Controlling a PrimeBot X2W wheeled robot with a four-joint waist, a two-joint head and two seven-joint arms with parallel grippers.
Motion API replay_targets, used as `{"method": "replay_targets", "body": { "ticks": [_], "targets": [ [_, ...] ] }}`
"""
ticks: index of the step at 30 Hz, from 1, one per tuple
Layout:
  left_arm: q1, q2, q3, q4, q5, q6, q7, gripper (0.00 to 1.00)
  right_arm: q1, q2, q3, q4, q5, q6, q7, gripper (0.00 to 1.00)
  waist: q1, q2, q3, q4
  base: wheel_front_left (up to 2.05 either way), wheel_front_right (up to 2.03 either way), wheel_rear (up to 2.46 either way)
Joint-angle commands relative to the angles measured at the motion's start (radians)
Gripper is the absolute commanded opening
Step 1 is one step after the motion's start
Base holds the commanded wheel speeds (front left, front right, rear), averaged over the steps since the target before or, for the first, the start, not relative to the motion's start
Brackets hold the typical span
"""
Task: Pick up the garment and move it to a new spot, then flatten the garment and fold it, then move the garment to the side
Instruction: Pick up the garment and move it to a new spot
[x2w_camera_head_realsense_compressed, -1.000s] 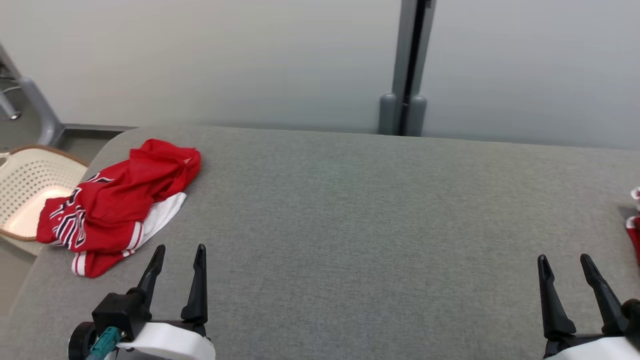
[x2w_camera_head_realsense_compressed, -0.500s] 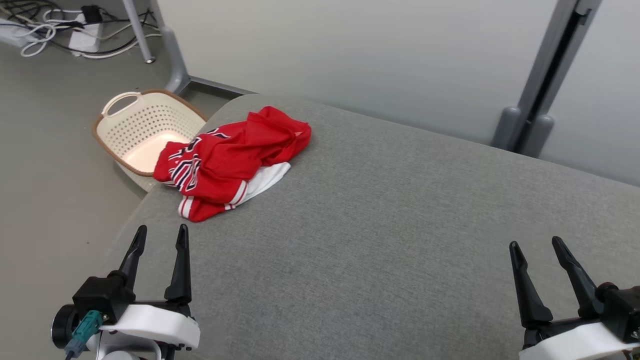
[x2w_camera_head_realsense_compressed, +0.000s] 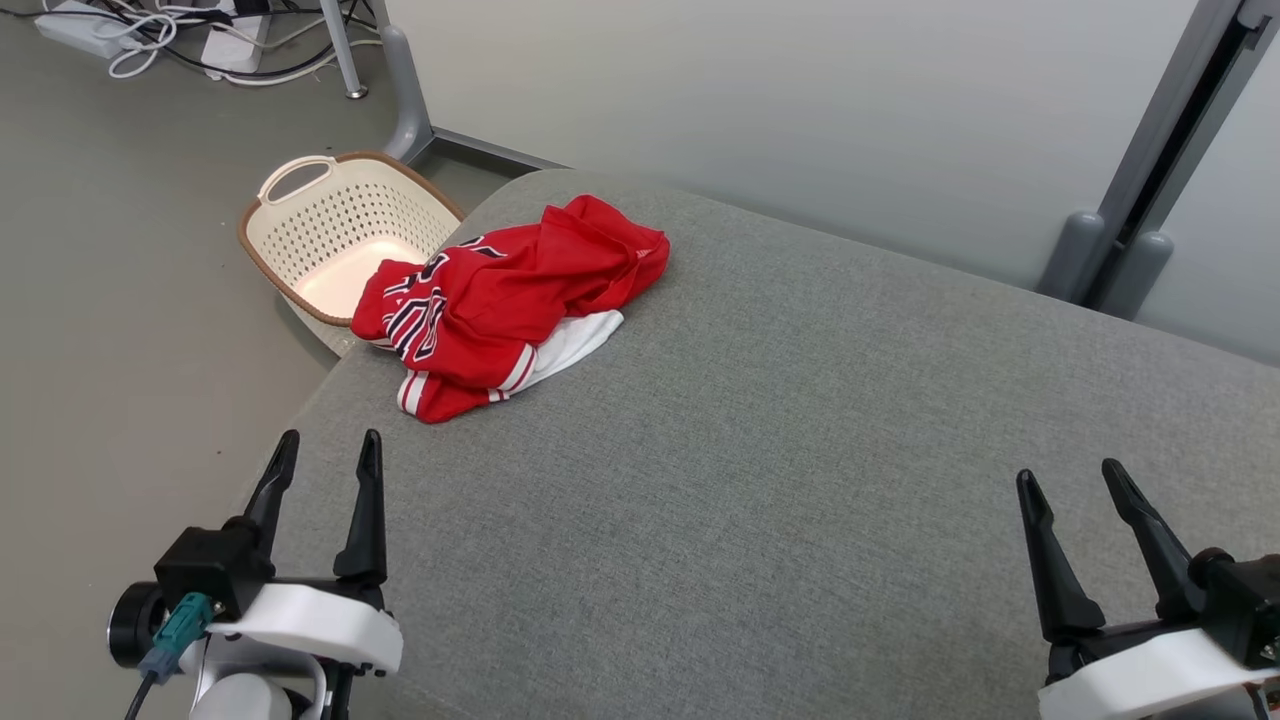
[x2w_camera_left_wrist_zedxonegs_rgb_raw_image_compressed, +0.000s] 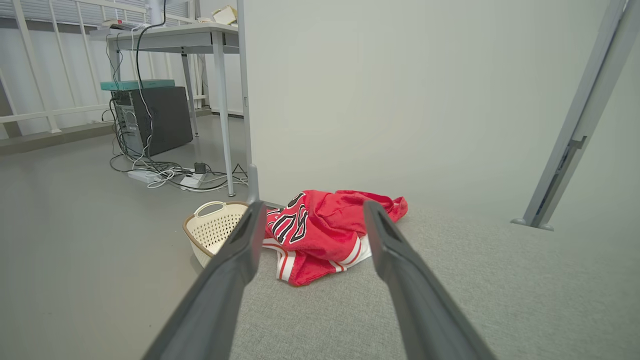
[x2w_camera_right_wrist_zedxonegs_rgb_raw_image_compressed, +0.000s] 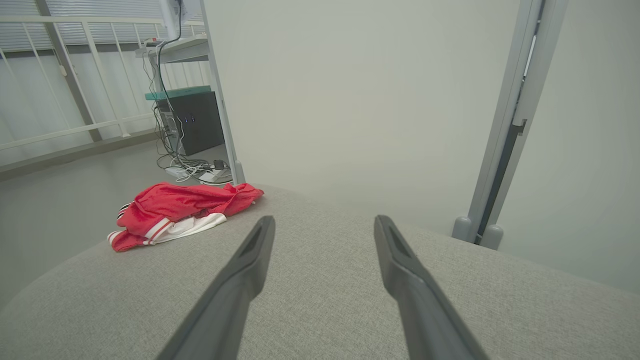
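Fingers (x2w_camera_head_realsense_compressed: 366, 500) of the left gripper (x2w_camera_head_realsense_compressed: 331, 437) stand parted with nothing between them, and the right gripper (x2w_camera_head_realsense_compressed: 1068, 470) is likewise spread and empty; both point toward the far edge. The left one hangs at the near end of the surface's left edge, the right one over the near right part, the two well apart. In the left wrist view the left gripper (x2w_camera_left_wrist_zedxonegs_rgb_raw_image_compressed: 314, 206) frames the garment (x2w_camera_left_wrist_zedxonegs_rgb_raw_image_compressed: 320, 235) between its two dark fingers without touching it. In the right wrist view the right gripper (x2w_camera_right_wrist_zedxonegs_rgb_raw_image_compressed: 324, 220) looks out over bare grey cloth, with the garment off to its left.

The grey padded surface (x2w_camera_head_realsense_compressed: 800, 450) has a rounded far left corner. Behind its far edge rises a pale partition wall (x2w_camera_head_realsense_compressed: 800, 90), with a grey post (x2w_camera_head_realsense_compressed: 1140, 170) standing against it toward the far right. Grey floor (x2w_camera_head_realsense_compressed: 120, 330) runs along the left edge.

The garment (x2w_camera_head_realsense_compressed: 510, 300), a red jersey with white stripes at the hems and dark-and-white lettering, lies crumpled in a heap at the far left corner, its left part reaching the left edge. A white layer shows from under it on the near side. It lies apart from both grippers, nearer the left one.

A cream perforated basket (x2w_camera_head_realsense_compressed: 345, 205) with a brown rim stands on the floor just beside that corner; whether it touches the surface cannot be told. Farther off, cables and power strips (x2w_camera_head_realsense_compressed: 235, 45) lie tangled on the floor
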Motion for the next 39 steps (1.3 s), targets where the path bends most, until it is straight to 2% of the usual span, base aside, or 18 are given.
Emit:
{"method": "replay_targets", "body": {
  "ticks": [1, 8, 11, 15, 20, 23, 24, 25, 29, 33, 34, 35, 39],
  "targets": [
    [-0.03, -0.003, -0.004, 0.005, 0.007, -0.007, -0.005, 1.0, -0.013, -0.004, -0.005, -0.003, 0.0, 0.0, 0.003, 1.0, 0.0, 0.0, 0.005, 0.001, 0.0, 0.0, 0.0],
    [-0.108, -0.023, -0.006, 0.057, -0.018, -0.029, -0.006, 1.0, -0.04, -0.019, -0.002, -0.023, 0.004, 0.0, 0.016, 1.0, 0.0, 0.0, 0.056, -0.025, 0.0, 0.0, 0.0],
    [-0.164, -0.038, 0.013, 0.095, -0.035, -0.034, -0.007, 1.0, -0.07, -0.033, 0.009, -0.044, -0.002, 0.0, 0.035, 1.0, 0.0, 0.0, 0.117, -0.062, 0.0, 0.0, 0.0],
    [-0.273, -0.06, 0.035, 0.18, -0.066, -0.061, -0.009, 1.0, -0.129, -0.052, 0.015, -0.083, -0.021, 0.0, 0.061, 1.0, 0.0, 0.0, 0.227, -0.114, 0.0, 0.0, 0.0],
    [-0.421, -0.063, 0.077, 0.37, -0.104, -0.107, -0.009, 1.0, -0.203, -0.073, 0.023, -0.118, -0.031, 0.0, 0.084, 1.0, 0.0, 0.0, 0.353, -0.181, 0.0, 0.0, 0.0],
    [-0.525, -0.045, 0.104, 0.55, -0.125, -0.141, -0.008, 1.0, -0.247, -0.08, 0.032, -0.121, -0.03, 0.0, 0.085, 1.0, 0.0, 0.0, 0.426, -0.23, 0.0, 0.0, 0.0],
    [-0.525, -0.045, 0.104, 0.55, -0.125, -0.141, -0.008, 1.0, -0.247, -0.08, 0.032, -0.121, -0.03, 0.0, 0.085, 1.0, 0.0, 0.0, 0.426, -0.23, 0.0, 0.0, 0.0],
    [-0.566, -0.044, 0.115, 0.637, -0.143, -0.155, -0.008, 1.0, -0.26, -0.081, 0.027, -0.121, -0.035, 0.0, 0.08, 1.0, 0.0, 0.0, 0.454, -0.245, 0.0, 0.0, 0.0],
    [-0.627, -0.026, 0.126, 0.802, -0.179, -0.173, -0.008, 1.0, -0.275, -0.076, 0.025, -0.112, -0.034, 0.0, 0.066, 1.0, 0.0, 0.0, 0.479, -0.273, 0.0, 0.0, 0.0],
    [-0.66, -0.014, 0.124, 0.908, -0.199, -0.182, -0.005, 1.0, -0.283, -0.075, 0.024, -0.102, -0.031, 0.0, 0.054, 1.0, 0.0, 0.0, 0.485, -0.286, 0.0, 0.0, 0.0],
    [-0.663, -0.01, 0.122, 0.921, -0.197, -0.183, -0.004, 0.59, -0.282, -0.075, 0.021, -0.099, -0.03, 0.0, 0.053, 1.0, 0.0, 0.0, 0.483, -0.287, 0.0, 0.0, 0.0],
    [-0.665, -0.006, 0.123, 0.922, -0.195, -0.184, -0.004, 0.0, -0.283, -0.074, 0.02, -0.097, -0.03, 0.0, 0.05, 1.0, 0.0, 0.0, 0.481, -0.287, 0.0, 0.0, 0.0],
    [-0.638, 0.009, 0.154, 0.871, -0.189, -0.183, -0.007, 0.0, -0.273, -0.071, 0.01, -0.079, -0.033, 0.0, 0.037, 1.0, 0.0, 0.0, 0.45, -0.283, 0.0, 0.0, 0.0]
  ]
}}
